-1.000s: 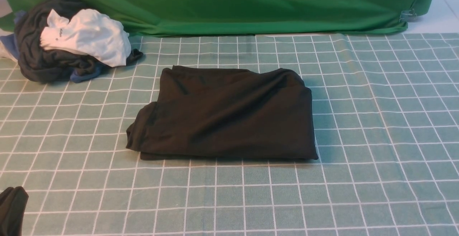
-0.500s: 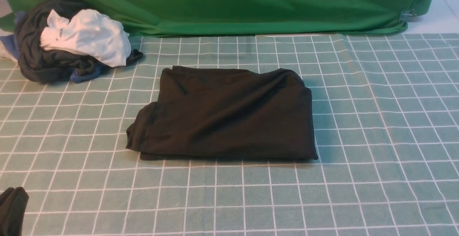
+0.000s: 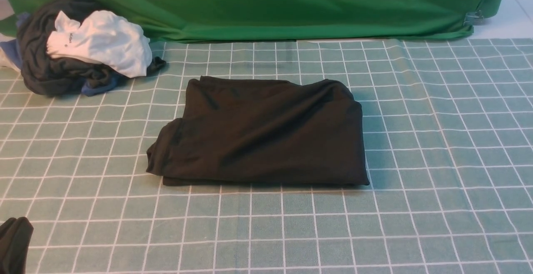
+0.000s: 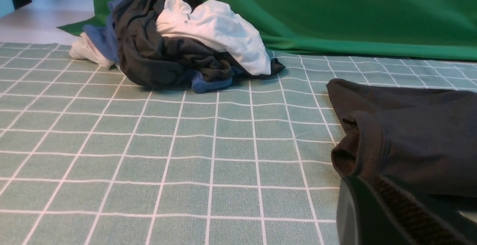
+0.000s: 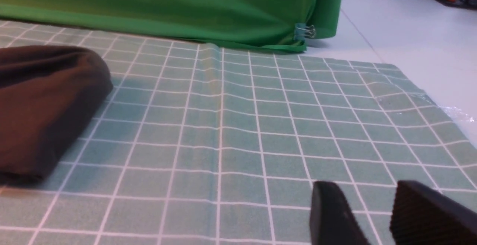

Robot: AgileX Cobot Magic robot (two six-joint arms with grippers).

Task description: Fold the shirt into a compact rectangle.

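At the far left of the surface [image 3: 437, 149], near the back, a bunched pile of clothes [image 3: 62, 70] sits on the green checked cloth: a dark grey garment [image 3: 46, 74] with a small white shirt [image 3: 104, 45] draped on top and bits of blue fabric [image 3: 98, 86] poking out underneath. The left wrist view shows the same heap [image 4: 167, 55] close to the foot of the green backdrop [image 3: 270, 3].

At the near left corner of the front view, a dark rounded shape [image 3: 14, 240] edges into frame; it looks like part of the left arm, though I cannot say which part. The left gripper [image 4: 398, 215] shows only as a dark ribbed edge in its wrist view, just beside the shirt's left fold, and its fingers are pressed together with nothing seen between them.

In the middle of the surface lies the shirt [image 3: 262, 132], dark brown-black, folded into a rough rectangle with its long sides running left to right. Its left end is slightly uneven, with layered folds showing [image 4: 391, 133], and its right end is a rounded fold [image 5: 44, 103]. No gripper touches it.

To the right, the checked cloth is mildly wrinkled. The right gripper [image 5: 372, 215] hovers low there, well apart from the shirt, its two dark fingers [image 5: 331, 215] partly spread and holding nothing. At the far right back, a metal clip [image 3: 474, 17] pins the backdrop's corner.
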